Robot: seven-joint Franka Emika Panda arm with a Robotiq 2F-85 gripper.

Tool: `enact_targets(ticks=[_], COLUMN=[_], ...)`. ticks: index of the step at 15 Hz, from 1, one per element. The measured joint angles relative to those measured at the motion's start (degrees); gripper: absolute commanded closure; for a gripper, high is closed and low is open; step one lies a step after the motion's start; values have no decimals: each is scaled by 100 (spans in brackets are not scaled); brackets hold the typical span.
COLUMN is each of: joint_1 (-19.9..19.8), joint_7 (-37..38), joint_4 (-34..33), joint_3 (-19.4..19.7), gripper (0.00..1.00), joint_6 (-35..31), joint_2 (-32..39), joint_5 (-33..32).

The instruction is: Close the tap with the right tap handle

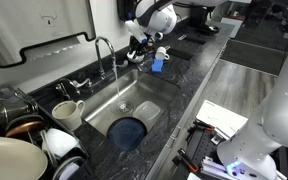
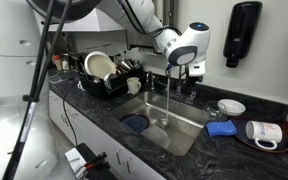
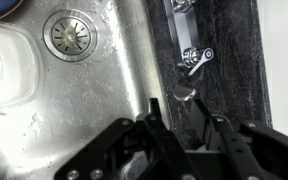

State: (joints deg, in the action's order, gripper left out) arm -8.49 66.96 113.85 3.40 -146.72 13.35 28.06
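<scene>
The chrome gooseneck tap (image 1: 104, 50) arches over the steel sink (image 1: 154, 100), and a thin stream of water (image 1: 119, 85) runs from it. The stream also shows in an exterior view (image 2: 169, 102). My gripper (image 1: 142, 50) hangs over the counter behind the sink, to the right of the tap. In the wrist view a small chrome lever handle (image 3: 196, 60) lies on the dark counter, and a round chrome cap (image 3: 184, 93) sits between it and my fingers. My gripper (image 3: 180, 125) is open and empty and touches neither. The arm (image 2: 184, 45) hides the handle in that exterior view.
A blue sponge (image 1: 158, 65) sits on the counter by the sink. A dish rack (image 2: 104, 75) with plates, bowls and mugs stands at one end. A white mug on a plate (image 2: 264, 132) lies at the other. The sink drain (image 3: 69, 35) is in view.
</scene>
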Motion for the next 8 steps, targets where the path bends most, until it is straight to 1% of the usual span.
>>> enact_targets(ticks=[1, 2, 4, 6, 8], joint_1=[0, 0, 10, 24, 29], joint_7=[0, 0, 0, -36, -169], joint_4=[-3, -5, -6, -54, -198], joint_3=[0, 0, 0, -14, -31], gripper=[86, 88, 100, 100, 100], joint_6=[0, 1, 8, 16, 15], joint_2=[0, 0, 12, 125, 366], joint_5=[0, 0, 0, 68, 265])
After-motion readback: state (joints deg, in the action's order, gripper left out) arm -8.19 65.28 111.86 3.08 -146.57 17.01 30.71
